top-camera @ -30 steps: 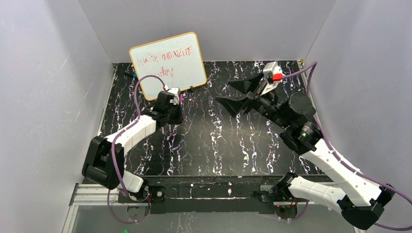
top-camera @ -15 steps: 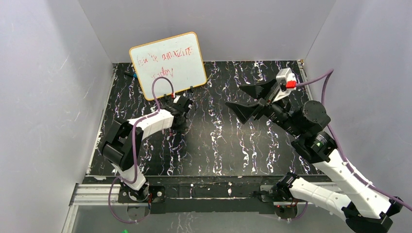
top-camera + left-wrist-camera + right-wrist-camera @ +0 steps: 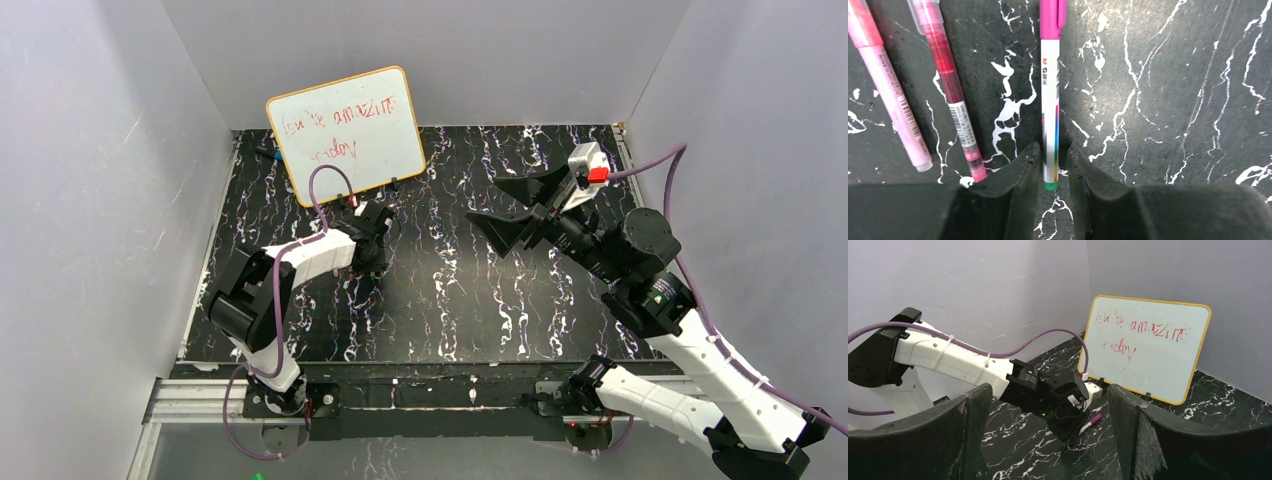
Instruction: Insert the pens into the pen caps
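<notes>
L gripper (image 3: 1054, 149): jaws slightly apart, straddling green tail of white pen (image 3: 1049, 100), flat on table (image 3: 1173, 100); its magenta cap (image 3: 1050, 20) twd 12. Red pen (image 3: 950, 90), pink pen (image 3: 888, 85) at 10. R gripper (image 3: 482, 198): wide apart, empty, aloft.

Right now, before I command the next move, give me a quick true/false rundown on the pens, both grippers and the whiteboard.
1. A pale pink pen, a red pen and a white pen lie side by side on the table. True.
2. The right gripper is holding a pen. False: it is wide open and empty, raised above the table.
3. The left gripper straddles the white pen's green-tipped end. True.
4. The whiteboard lies flat on the table. False: it stands on its edge at the back of the table.
5. The white pen's end away from the left gripper is blue. False: it is magenta.
</notes>
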Motion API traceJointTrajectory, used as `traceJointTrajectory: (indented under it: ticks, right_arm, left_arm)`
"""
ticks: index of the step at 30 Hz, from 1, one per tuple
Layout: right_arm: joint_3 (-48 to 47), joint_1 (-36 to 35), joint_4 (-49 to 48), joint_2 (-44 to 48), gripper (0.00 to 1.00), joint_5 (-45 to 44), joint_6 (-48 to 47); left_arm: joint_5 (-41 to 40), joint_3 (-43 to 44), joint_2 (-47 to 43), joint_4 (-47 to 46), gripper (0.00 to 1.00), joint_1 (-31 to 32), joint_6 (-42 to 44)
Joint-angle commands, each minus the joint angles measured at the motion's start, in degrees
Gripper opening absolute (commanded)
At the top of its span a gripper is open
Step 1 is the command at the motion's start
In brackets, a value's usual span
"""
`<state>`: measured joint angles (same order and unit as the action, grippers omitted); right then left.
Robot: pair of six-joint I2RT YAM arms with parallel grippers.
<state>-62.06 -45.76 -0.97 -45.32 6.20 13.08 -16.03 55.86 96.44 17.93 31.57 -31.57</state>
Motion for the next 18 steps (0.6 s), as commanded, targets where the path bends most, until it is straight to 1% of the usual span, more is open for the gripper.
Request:
traceJointTrajectory:
  ticks: [1, 2, 8, 11, 13, 14, 15, 18]
  right_arm:
    - [0.27, 0.05, -1.29, 0.28, 0.92, -1.05, -0.6]
    - [0.33, 0.05, -1.31, 0.22, 0.92, -1.04, -0.67]
    - [0.12, 0.05, -1.58, -0.56, 0.92, -1.12, -0.94]
    - [-0.06, 0.05, -1.29, -1.0, 0.94, -2.02, -1.38]
    - [0.06, 0.05, -0.95, -1.65, 0.96, -2.99, -1.69]
    - [0.27, 0.05, -0.65, -2.05, 0.98, -3.35, -1.93]
    - [0.62, 0.05, -0.32, -2.61, 0.99, -4.05, -2.01]
    - [1.93, 0.08, 2.26, -5.42, 0.99, -7.34, -1.21]
  left_arm:
    - [3.69, -2.11, -0.81, -0.83, 0.27, -1.28, -1.58]
    - [4.24, -2.21, -0.74, -0.95, 0.27, -1.53, -1.72]
    - [5.1, -2.62, -2.34, -0.92, 0.38, -2.87, -1.4]
    - [5.61, -2.08, -6.91, -1.62, 0.44, -3.1, 0.81]
    - [9.18, -1.14, -10.96, -2.71, 0.47, -3.1, 4.94]
    - [11.07, -0.51, -13.14, -3.04, 0.65, -3.1, 6.83]
    - [12.75, 0.18, -15.38, -3.37, 0.75, -3.1, 8.7]
    - [15.25, 1.1, -23.47, -5.0, 0.92, -3.1, 14.42]
